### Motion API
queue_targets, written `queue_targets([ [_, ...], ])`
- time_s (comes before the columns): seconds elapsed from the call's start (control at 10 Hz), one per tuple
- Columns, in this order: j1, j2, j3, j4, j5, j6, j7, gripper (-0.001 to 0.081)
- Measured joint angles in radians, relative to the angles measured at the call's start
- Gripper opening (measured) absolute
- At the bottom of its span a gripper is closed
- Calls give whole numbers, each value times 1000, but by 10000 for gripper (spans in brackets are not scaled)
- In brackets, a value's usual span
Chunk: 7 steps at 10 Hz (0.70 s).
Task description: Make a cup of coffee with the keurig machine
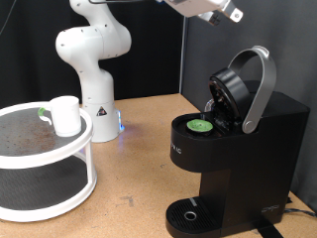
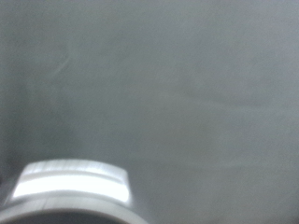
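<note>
The keurig machine (image 1: 248,149) stands at the exterior view's right with its silver-grey lid handle (image 1: 260,84) raised and the brew head open. A green-topped pod (image 1: 201,126) sits in the open holder. The white cup (image 1: 65,115) stands on the top of a round white two-tier rack (image 1: 59,159) at the left, far from the machine. The gripper (image 1: 213,8) is at the view's top edge, high above the machine, mostly cut off. The round drip tray (image 1: 188,213) has nothing on it. The wrist view is a grey blur with one pale shape (image 2: 70,182) that I cannot identify; no fingers show.
The white arm's base (image 1: 94,59) stands at the back left on the wooden table (image 1: 139,159), beside the rack. A dark curtain closes the back. A cable (image 1: 297,206) runs from the machine's right side.
</note>
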Motion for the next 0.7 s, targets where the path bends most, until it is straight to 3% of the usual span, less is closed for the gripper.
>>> queue_targets([
  [0.2,19,5,29,24,46,26,16,803],
  [0.5,32,45,95,83,-18,30,120,803],
  [0.7,40,84,148,116,-48,81,172,803],
])
